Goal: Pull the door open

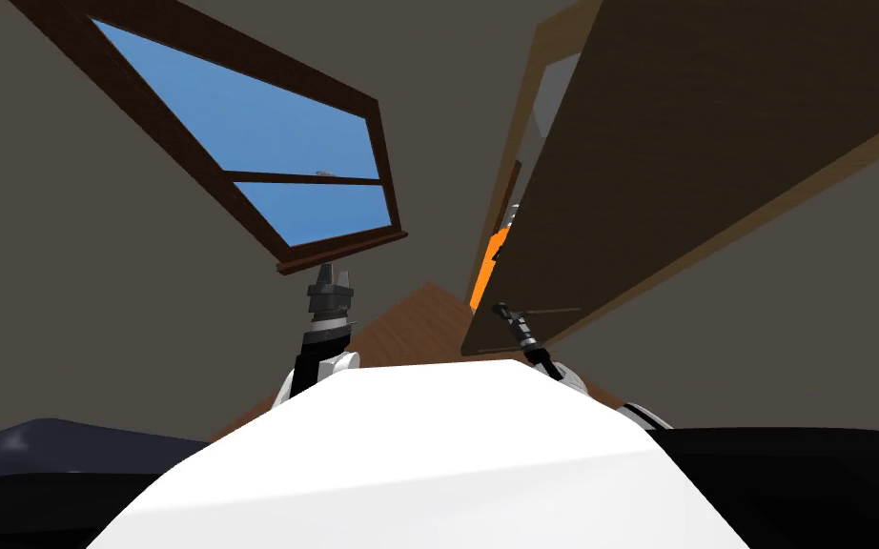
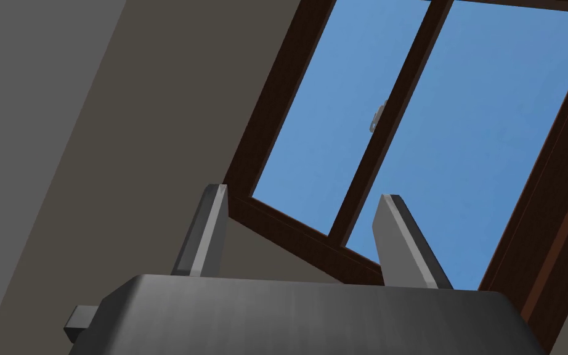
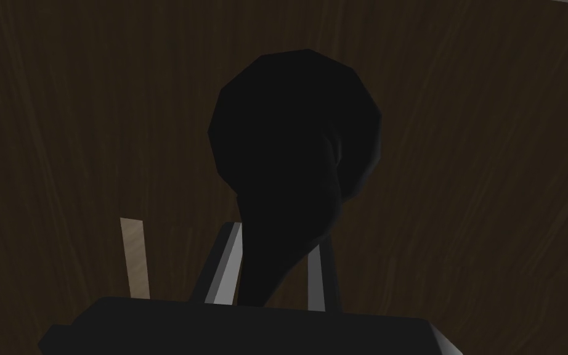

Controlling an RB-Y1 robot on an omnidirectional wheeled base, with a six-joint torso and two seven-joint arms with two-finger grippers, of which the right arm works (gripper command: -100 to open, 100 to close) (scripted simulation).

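- Door handle (image 3: 295, 142): dark, with a rounded head and a neck that narrows toward the claw. It sits between the two fingers of the right gripper (image 3: 275, 237), which are drawn in against the sides of the neck and grip it.
- Right gripper, head view (image 1: 502, 310): it is at the near lower corner of the door, with its arm reaching up from the right of the chest.
- Door (image 3: 461, 154): dark brown with wood grain, directly behind the handle. A pale narrow strip (image 3: 133, 256) shows beside the gripper; what it is cannot be told.
- Door, head view (image 1: 695, 143): a broad brown slab on the right, ahead of the right arm. It stands off its lighter wooden frame (image 1: 523, 124), and an orange patch (image 1: 485, 267) shows in the gap between them.
- Floor (image 1: 419, 324): brown wood, between the two arms.
- Left gripper (image 2: 304, 192): fingers spread wide with nothing between them. In the head view (image 1: 330, 272) it is raised on the left, well apart from the door.
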